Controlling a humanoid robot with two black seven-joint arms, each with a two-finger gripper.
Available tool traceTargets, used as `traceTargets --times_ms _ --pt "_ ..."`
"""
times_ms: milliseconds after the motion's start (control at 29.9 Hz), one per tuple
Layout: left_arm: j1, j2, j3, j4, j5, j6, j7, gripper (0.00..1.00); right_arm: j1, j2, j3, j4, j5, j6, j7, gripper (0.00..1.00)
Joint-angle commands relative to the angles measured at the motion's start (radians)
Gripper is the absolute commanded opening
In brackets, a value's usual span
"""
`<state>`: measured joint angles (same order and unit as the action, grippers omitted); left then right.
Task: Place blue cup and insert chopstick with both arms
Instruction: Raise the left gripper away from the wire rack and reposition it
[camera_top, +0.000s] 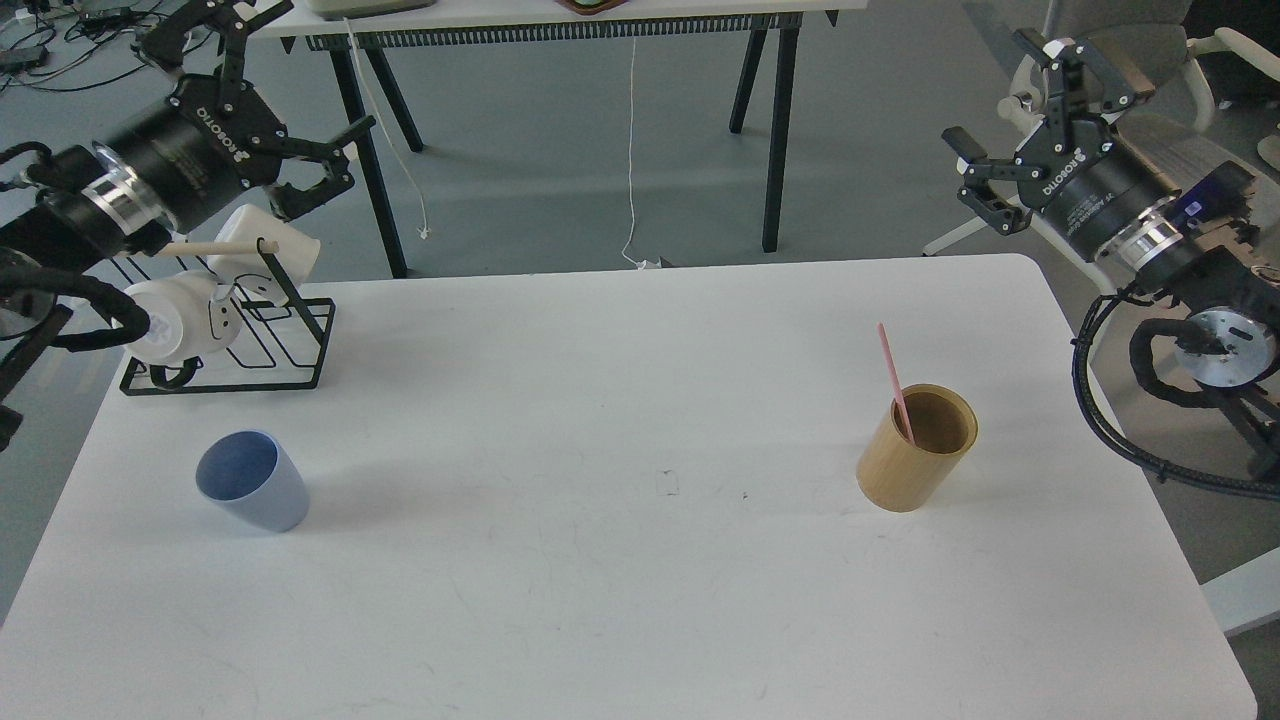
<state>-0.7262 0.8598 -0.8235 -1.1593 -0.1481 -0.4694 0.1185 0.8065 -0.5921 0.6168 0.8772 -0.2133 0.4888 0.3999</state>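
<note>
The blue cup (252, 480) stands upright on the white table (620, 560) at the front left, untouched. The pink-red chopstick (893, 380) leans inside a tan bamboo holder (917, 447) at the right. My left gripper (262, 95) is open and empty, raised high at the far left, above and behind the mug rack, well away from the cup. My right gripper (1022, 118) is open and empty, raised off the table's far right corner, well above and behind the holder.
A black wire rack (235, 340) with white mugs (172, 318) and a pale wooden dowel (215, 248) stands at the table's back left. Another table's legs (770, 130) and a chair (1150, 60) lie beyond the far edge.
</note>
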Motion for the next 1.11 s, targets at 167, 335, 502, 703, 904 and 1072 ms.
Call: traceTargets --times_ms 167,335,502,703,904,1072 --pt "0.001 0.185 -0.063 -0.145 -0.086 0.012 -0.054 1.0 -0.006 -0.002 0.003 -0.001 0.0 0.0 0.002 0.99" --pt "0.004 0.209 -0.082 -0.141 -0.094 -0.019 -0.088 1.0 -0.009 -0.014 0.004 -0.001 0.0 0.0 0.002 0.99" --pt "0.004 0.235 -0.025 -0.148 0.245 -0.019 -0.232 1.0 -0.012 -0.017 0.009 -0.006 0.0 0.0 0.002 0.99" --pt "0.004 0.243 0.029 -0.24 0.81 0.06 -0.351 1.0 -0.018 -0.012 0.011 -0.006 -0.001 0.0 0.002 0.99" --pt "0.007 0.395 0.165 -0.359 1.1 0.058 -0.413 1.0 -0.035 -0.009 0.012 -0.014 -0.001 0.0 0.002 0.99" --pt "0.007 0.429 0.23 -0.395 1.405 -0.019 -0.462 1.0 -0.049 -0.011 0.014 -0.015 -0.001 0.0 0.002 0.99"
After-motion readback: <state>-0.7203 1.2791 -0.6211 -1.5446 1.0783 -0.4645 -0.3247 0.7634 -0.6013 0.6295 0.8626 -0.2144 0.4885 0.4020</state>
